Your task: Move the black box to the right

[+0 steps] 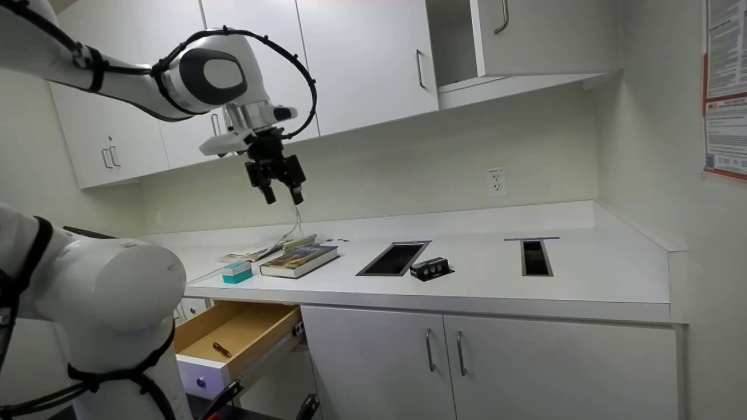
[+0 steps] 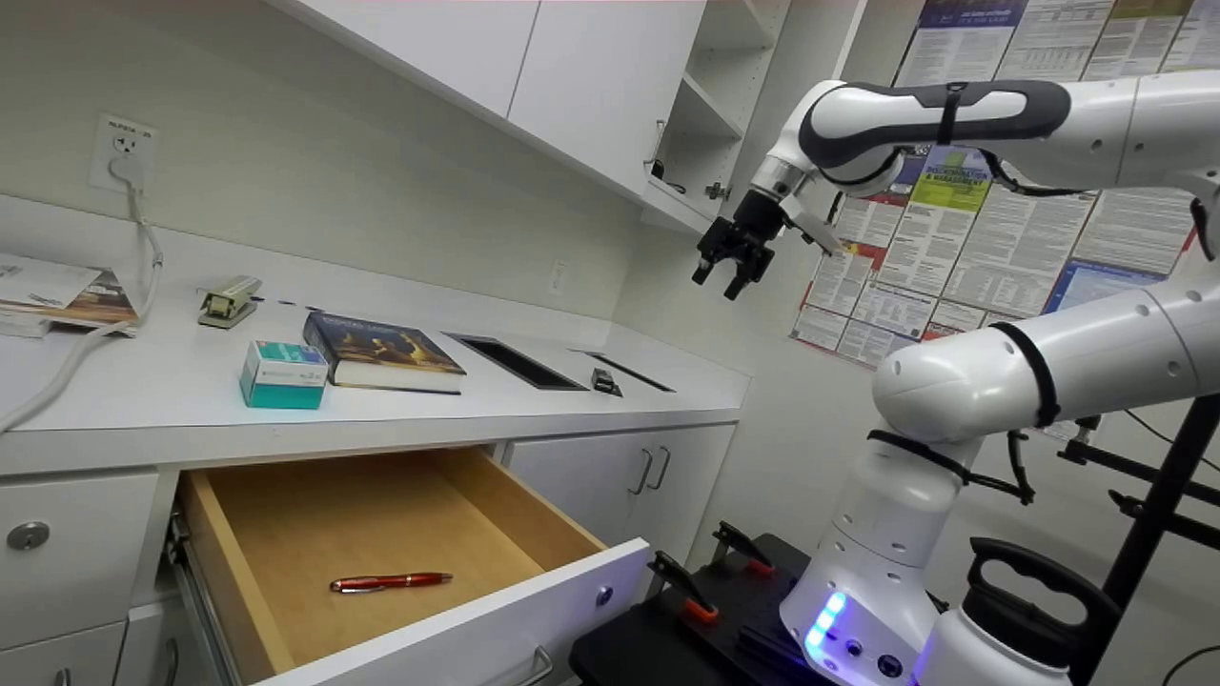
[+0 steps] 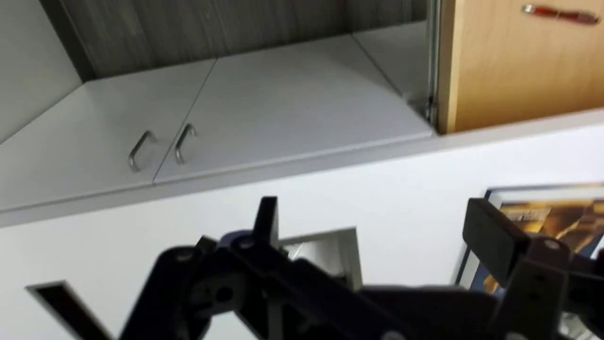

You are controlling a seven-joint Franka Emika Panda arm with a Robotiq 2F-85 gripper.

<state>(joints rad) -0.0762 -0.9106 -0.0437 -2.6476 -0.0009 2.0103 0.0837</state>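
Note:
The black box (image 1: pixel 430 268) is small and low. It rests on the white counter (image 1: pixel 467 289) just beside the near right corner of the wider cutout in an exterior view. It also shows, smaller, in an exterior view (image 2: pixel 604 381). In the wrist view I cannot make it out; my gripper covers that part of the counter. My gripper (image 1: pixel 285 198) is high above the counter, well apart from the box, and points down. It shows in an exterior view too (image 2: pixel 717 283). In the wrist view its fingers (image 3: pixel 377 222) are wide apart with nothing between them.
A wide cutout (image 1: pixel 394 259) and a narrow cutout (image 1: pixel 536 258) open in the counter. A book (image 2: pixel 386 353), a teal-and-white box (image 2: pixel 284 375) and a stapler (image 2: pixel 229 301) lie there too. An open drawer (image 2: pixel 334 514) holds a red pen (image 2: pixel 391 582). Cabinets (image 1: pixel 362 52) hang above.

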